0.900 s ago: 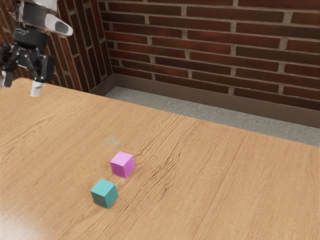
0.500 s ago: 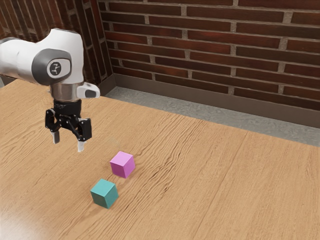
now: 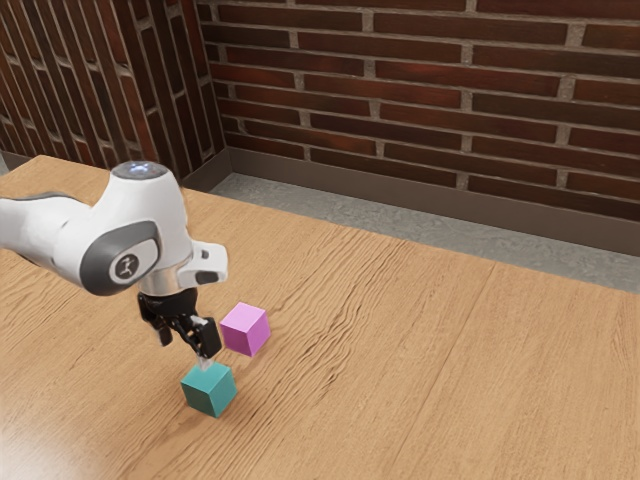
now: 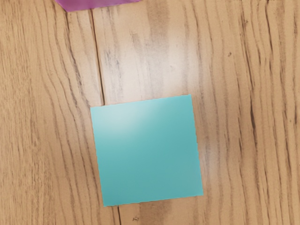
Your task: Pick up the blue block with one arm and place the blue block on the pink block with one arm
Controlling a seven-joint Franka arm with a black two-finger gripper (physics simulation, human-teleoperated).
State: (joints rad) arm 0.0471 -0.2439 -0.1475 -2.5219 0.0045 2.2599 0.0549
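Note:
The blue block is a teal cube resting on the wooden table. The pink block sits just behind it, toward the exterior view's right, with a small gap between them. My gripper hangs just above the blue block, open, with nothing between its fingers. In the wrist view the blue block lies flat straight under my hand, and an edge of the pink block shows beyond it.
A brick wall runs along the back and the left corner, with a grey floor strip beyond the table's far edge. Bare wood stretches toward the exterior view's right.
My arm has swung down and toward the exterior view's right, from high at the left to just above the blue block. Neither block has moved.

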